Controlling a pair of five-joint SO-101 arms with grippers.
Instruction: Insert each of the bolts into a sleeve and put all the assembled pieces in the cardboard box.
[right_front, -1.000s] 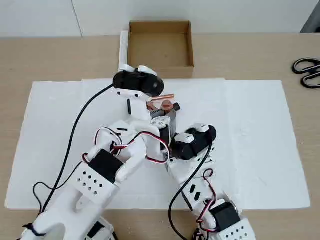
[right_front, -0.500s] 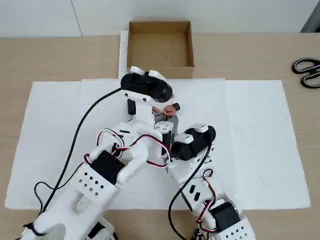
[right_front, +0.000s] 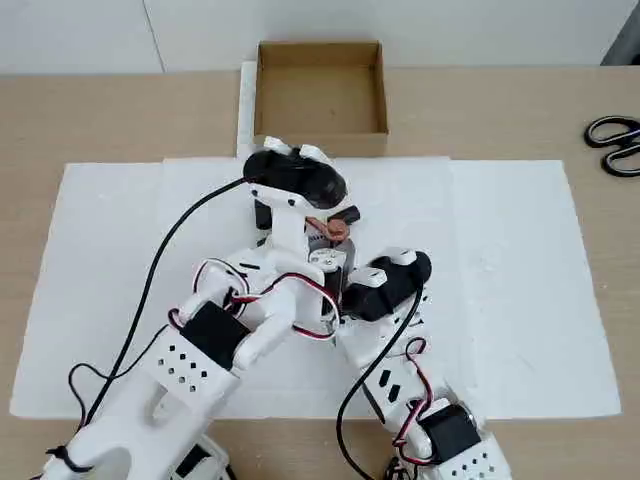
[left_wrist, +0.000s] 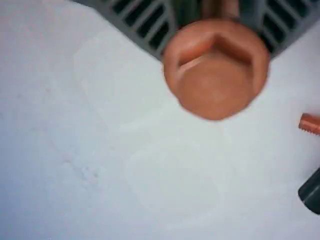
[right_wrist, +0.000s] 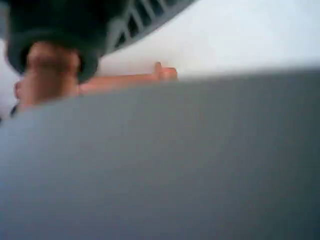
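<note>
Left arm swung in over right gripper (right_front: 328, 243); left gripper (left_wrist: 220, 12) clamps bolt (left_wrist: 216, 70), likely for sleeve (right_wrist: 47, 30); right's grip unclear.

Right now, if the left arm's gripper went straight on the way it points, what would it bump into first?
Probably the copper bolt: its hex head sits straight ahead in the left wrist view. Behind it lies the white foam sheet. Depth is unclear, so this is a guess.
</note>
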